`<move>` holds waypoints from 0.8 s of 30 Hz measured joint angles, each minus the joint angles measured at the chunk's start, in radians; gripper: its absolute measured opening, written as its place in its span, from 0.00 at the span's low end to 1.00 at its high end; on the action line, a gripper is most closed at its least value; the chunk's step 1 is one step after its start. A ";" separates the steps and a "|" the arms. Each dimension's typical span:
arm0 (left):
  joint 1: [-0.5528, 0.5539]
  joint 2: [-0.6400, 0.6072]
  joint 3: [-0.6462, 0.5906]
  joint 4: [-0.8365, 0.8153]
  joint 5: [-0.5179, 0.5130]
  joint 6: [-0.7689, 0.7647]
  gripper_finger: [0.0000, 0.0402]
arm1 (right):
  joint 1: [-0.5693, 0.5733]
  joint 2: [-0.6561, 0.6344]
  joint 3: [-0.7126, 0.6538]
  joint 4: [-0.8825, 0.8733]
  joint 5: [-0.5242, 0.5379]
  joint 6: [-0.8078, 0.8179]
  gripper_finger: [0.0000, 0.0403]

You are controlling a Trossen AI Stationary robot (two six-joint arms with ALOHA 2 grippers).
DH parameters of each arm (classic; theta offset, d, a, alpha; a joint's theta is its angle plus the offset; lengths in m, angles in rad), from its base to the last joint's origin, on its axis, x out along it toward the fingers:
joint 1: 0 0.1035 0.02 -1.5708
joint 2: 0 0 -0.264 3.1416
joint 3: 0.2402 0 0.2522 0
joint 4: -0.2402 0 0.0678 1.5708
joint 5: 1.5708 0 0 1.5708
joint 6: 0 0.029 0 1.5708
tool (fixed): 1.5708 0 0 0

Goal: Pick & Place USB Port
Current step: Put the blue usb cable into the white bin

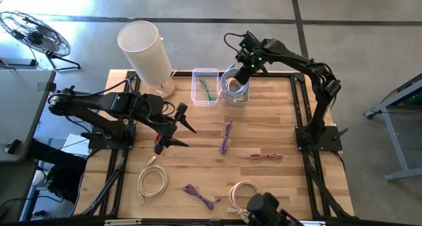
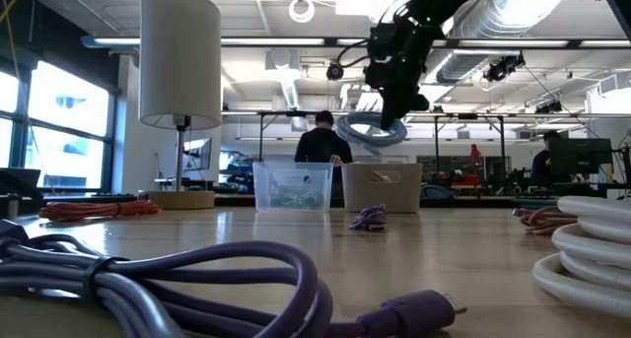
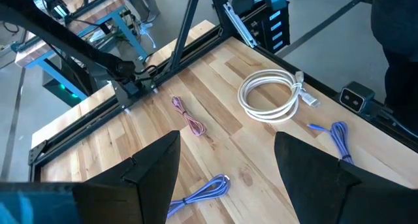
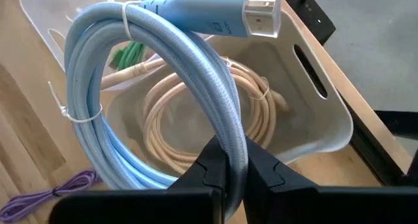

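Observation:
My right gripper point(image 1: 241, 73) is shut on a coiled light-blue cable point(image 4: 163, 74) with a USB plug point(image 4: 261, 15), held above a clear bin point(image 4: 313, 113) at the table's far side; a cream cable point(image 4: 196, 113) lies in that bin. In the low view the blue coil point(image 2: 373, 131) hangs above the bin point(image 2: 380, 187). A second clear bin point(image 1: 205, 87) beside it holds a green cable point(image 1: 208, 89). My left gripper point(image 1: 182, 127) is open and empty above the table's left middle. My right gripper pinches a bundle of the blue cable's loops point(image 4: 232, 149) between its two fingers, which lie across the strands. The fingers come from above, pointing down. The coil hangs below them, lifted clear over the bin, with the plug end sticking out at the far side.
A white lamp point(image 1: 146, 51) stands at the far left. On the table lie purple cables point(image 1: 226, 136) point(image 1: 200, 196), a pink cable point(image 1: 266, 156) and two cream coils point(image 1: 152, 180) point(image 1: 244, 195). A person point(image 2: 320, 141) stands in the room behind.

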 joint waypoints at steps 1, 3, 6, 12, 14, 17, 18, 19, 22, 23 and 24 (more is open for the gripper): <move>0.000 0.000 0.000 -0.003 0.000 0.000 0.61 | -0.004 0.001 0.000 0.000 -0.006 0.001 0.03; 0.000 0.000 0.000 -0.004 0.000 0.000 0.61 | -0.012 0.002 0.000 -0.003 -0.024 0.007 0.03; 0.000 0.000 0.000 -0.004 0.000 0.000 0.61 | -0.021 0.002 0.000 -0.001 -0.036 0.009 0.03; 0.000 0.000 0.000 -0.004 0.000 0.000 0.61 | -0.042 0.002 -0.054 0.017 -0.064 0.044 0.03; 0.000 0.000 0.000 -0.004 0.000 0.000 0.61 | -0.045 0.002 -0.108 0.035 -0.070 0.043 0.03; 0.000 0.000 0.000 -0.004 0.001 0.000 0.61 | -0.041 0.002 -0.198 0.121 -0.073 0.053 0.03; 0.000 0.000 0.000 -0.004 0.001 0.000 0.61 | -0.041 0.001 -0.227 0.156 -0.076 0.067 0.03; 0.000 0.000 0.000 -0.004 0.001 0.000 0.61 | -0.041 0.001 -0.253 0.194 -0.086 0.077 0.03; 0.000 0.000 0.000 -0.004 0.001 0.001 0.61 | -0.042 0.001 -0.309 0.277 -0.110 0.100 0.03; 0.000 0.000 0.000 -0.004 0.001 0.004 0.61 | -0.042 0.001 -0.318 0.294 -0.110 0.106 0.03; 0.000 0.000 0.000 -0.004 0.001 0.005 0.61 | -0.042 0.001 -0.323 0.304 -0.109 0.109 0.03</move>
